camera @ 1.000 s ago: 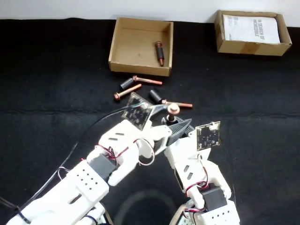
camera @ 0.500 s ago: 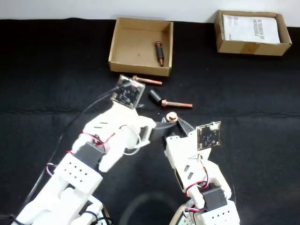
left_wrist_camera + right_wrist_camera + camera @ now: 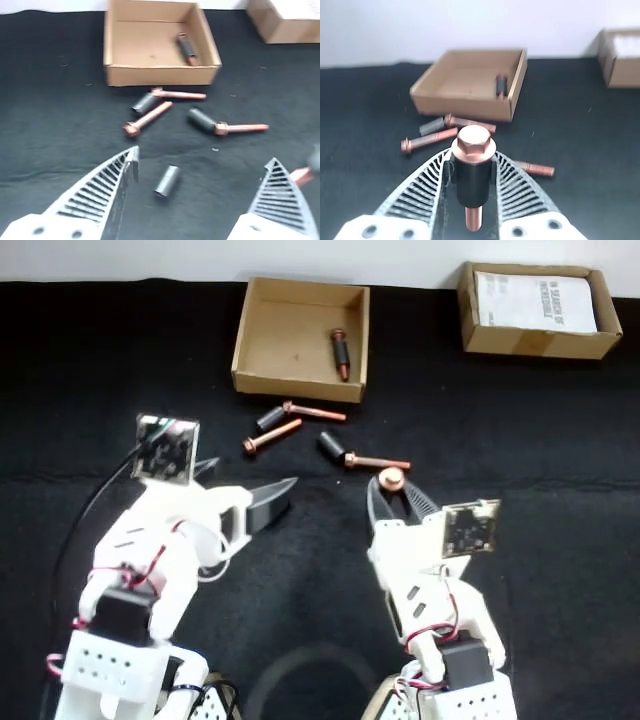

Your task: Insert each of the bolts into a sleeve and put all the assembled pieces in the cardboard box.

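Near table centre, right gripper [image 3: 392, 495] clamps sleeve [image 3: 472, 180] on upright bolt [image 3: 472, 142]: stiff, smooth, likely slippery; hold mid-sleeve. Left gripper [image 3: 204, 157] at 9 o'clock, fingers spread.

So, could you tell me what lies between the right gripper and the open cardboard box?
Loose copper bolts and dark cylindrical sleeves on the black cloth, high view.

The left arm's tool [image 3: 255, 475] has pulled back from the right arm's tool [image 3: 390, 492] and swung out to the left over the bench, its fingers now spread wide. The right arm's tool has shifted slightly rightward and alone clamps the black cylindrical sleeve [image 3: 472, 175] carrying the copper-coloured bolt [image 3: 472, 145].
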`<action>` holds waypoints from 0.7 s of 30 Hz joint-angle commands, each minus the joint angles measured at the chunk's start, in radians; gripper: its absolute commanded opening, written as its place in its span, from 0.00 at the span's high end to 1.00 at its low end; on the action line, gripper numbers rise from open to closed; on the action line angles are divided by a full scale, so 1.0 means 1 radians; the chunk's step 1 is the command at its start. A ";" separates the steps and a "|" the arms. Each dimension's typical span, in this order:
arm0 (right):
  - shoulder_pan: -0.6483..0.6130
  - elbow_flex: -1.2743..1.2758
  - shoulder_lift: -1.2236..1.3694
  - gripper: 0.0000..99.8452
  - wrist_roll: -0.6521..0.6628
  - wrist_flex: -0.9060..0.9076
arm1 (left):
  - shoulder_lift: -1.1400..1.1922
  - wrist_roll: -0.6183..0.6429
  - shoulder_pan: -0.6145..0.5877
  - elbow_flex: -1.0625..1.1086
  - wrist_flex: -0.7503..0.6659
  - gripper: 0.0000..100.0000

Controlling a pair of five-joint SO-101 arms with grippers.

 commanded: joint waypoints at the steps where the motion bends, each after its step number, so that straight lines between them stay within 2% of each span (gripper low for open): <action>1: 0.021 -0.125 0.024 0.99 0.008 -0.021 | -0.140 0.003 -0.062 0.113 0.005 0.63; 9: 0.022 -0.469 0.456 0.99 0.008 -0.022 | -0.461 0.008 -0.145 0.420 -0.003 0.63; 15: 0.022 -0.789 0.832 0.99 0.008 -0.021 | -0.472 0.009 -0.165 0.493 -0.003 0.64; 18: 0.021 -0.921 0.990 0.99 0.008 -0.021 | -0.472 0.009 -0.165 0.506 -0.003 0.71; 21: 0.021 -1.044 1.145 0.99 0.003 -0.025 | -0.472 0.009 -0.165 0.506 -0.003 0.84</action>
